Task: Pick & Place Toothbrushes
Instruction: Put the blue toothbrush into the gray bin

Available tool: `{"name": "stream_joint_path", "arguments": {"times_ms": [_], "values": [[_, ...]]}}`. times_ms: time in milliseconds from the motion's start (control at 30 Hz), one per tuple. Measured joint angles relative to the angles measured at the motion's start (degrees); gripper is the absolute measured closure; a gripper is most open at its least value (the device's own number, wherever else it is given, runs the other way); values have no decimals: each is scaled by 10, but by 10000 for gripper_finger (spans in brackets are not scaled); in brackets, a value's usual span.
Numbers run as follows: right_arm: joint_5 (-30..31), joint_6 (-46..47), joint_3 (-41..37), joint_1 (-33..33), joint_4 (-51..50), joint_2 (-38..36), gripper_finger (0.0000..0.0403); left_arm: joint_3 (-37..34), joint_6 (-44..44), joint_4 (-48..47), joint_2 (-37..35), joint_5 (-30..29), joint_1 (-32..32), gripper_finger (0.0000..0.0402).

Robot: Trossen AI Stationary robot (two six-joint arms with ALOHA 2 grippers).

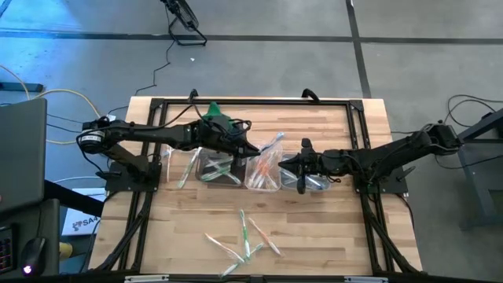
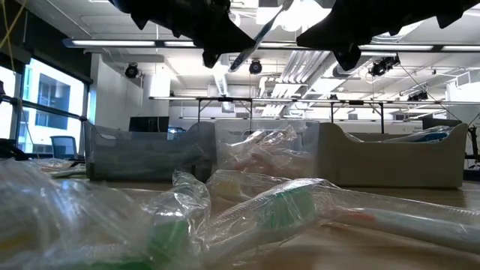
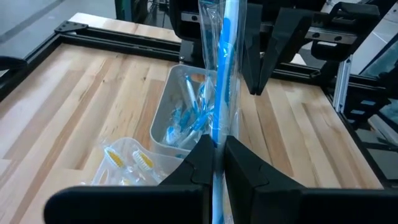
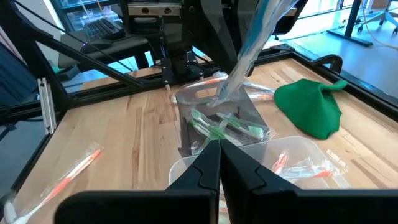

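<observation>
My left gripper (image 1: 253,149) hangs over the row of three tubs, shut on a blue toothbrush (image 3: 224,68) in a clear wrapper. The left tub (image 1: 216,167) holds green toothbrushes, the middle tub (image 1: 263,174) orange ones, the right tub (image 3: 186,115) blue ones. My right gripper (image 1: 284,163) is shut on nothing, above the gap between the middle and right tubs, facing the left gripper. Several wrapped toothbrushes (image 1: 245,236) lie flat on the wood near the front edge, and they fill the foreground of the low view (image 2: 262,210). My left gripper pinches the wrapped blue toothbrush between its two fingers, partway along its length (image 3: 215,152). The toothbrush runs along the fingers and sticks out past their tips, slanting up toward the table's right and far side (image 2: 259,34). It is clear of the tubs and the table.
A green cloth lump (image 4: 311,106) lies on the table behind the left tub. More wrapped toothbrushes (image 1: 187,169) lie left of the left tub, and an orange one (image 4: 74,168) lies loose on the wood. A black frame (image 1: 251,102) borders the tabletop.
</observation>
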Motion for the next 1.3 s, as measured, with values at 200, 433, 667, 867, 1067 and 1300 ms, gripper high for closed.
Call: {"name": "stream_joint_path", "arguments": {"times_ms": [200,433,667,867,1067,1300], "values": [[0,2,0,0,0,0,400,0,0,0,0,0,0,390],[3,17,0,0,1,0,387,0,0,0,0,-1,0,390],[35,15,0,-1,23,6,309,0,0,-3,0,0,0,390],[27,15,0,0,31,6,275,0,-7,-42,0,3,-10,390],[16,7,0,0,31,6,275,0,-1,-44,0,4,-32,390],[15,-20,0,-1,37,6,278,0,-15,-43,0,1,-30,390]]}}
